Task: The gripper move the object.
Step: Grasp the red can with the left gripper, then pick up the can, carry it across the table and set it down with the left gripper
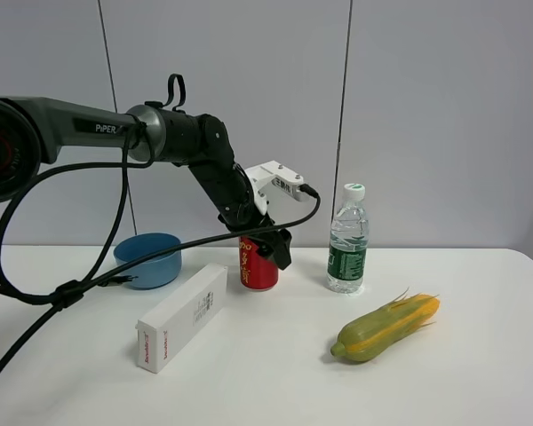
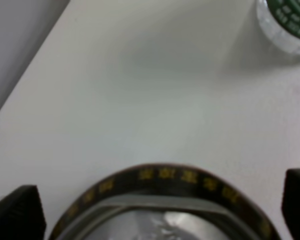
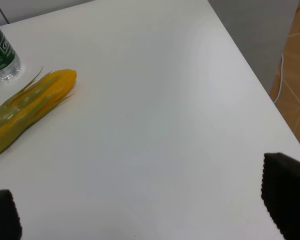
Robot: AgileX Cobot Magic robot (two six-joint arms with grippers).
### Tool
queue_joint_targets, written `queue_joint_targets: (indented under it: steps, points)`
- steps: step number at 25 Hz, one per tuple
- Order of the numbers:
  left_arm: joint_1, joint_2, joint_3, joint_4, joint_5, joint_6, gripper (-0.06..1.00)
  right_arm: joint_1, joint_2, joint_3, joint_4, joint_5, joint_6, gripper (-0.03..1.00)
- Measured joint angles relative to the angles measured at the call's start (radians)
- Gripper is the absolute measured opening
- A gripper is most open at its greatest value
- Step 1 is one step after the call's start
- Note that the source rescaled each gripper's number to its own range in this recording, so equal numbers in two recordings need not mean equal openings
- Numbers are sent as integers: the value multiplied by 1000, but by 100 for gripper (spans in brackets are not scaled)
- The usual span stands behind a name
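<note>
the left pincer (image 1: 266,247), at the end of a black jointed arm, reaches down over a red drink can (image 1: 258,269) standing upright on a white bench (image 1: 266,382). its two jaws straddle the can's silver top, one on either side. the left wrist view shows them very near the rim, but whether they press on it cannot be told. the can stands between a white carton (image 1: 182,317) lying flat near it and a clear water bottle (image 1: 348,240) with a green label. a blue bowl (image 1: 148,259) sits beyond the carton. an ear of corn (image 1: 386,327) lies nearer the camera than the bottle. the right pincer (image 3: 145,210) hangs over bare bench with its jaws spread wide and nothing between them.
</note>
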Motion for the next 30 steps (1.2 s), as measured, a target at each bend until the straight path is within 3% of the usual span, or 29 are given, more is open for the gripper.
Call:
queue_joint_targets:
  steps: [1, 3, 4, 11, 17, 25, 30]
  points:
    - [0, 0, 0, 0, 0, 0, 65, 0, 0, 0, 0, 0, 0, 100]
    - [0, 0, 0, 1, 3, 1, 18, 0, 0, 0, 0, 0, 0, 100]
    - [0, 0, 0, 3, 10, 2, 0, 0, 0, 0, 0, 0, 0, 100]
    - [-2, -38, -1, 37, 114, 4, 1, 0, 0, 0, 0, 0, 0, 100]
    - [-28, -224, 5, 79, 185, -35, 1, 0, 0, 0, 0, 0, 0, 100]
    - [-147, -424, 3, 124, 417, -99, 1, 0, 0, 0, 0, 0, 0, 100]
    - [-265, -453, 3, 132, 439, -132, 1, 0, 0, 0, 0, 0, 0, 100]
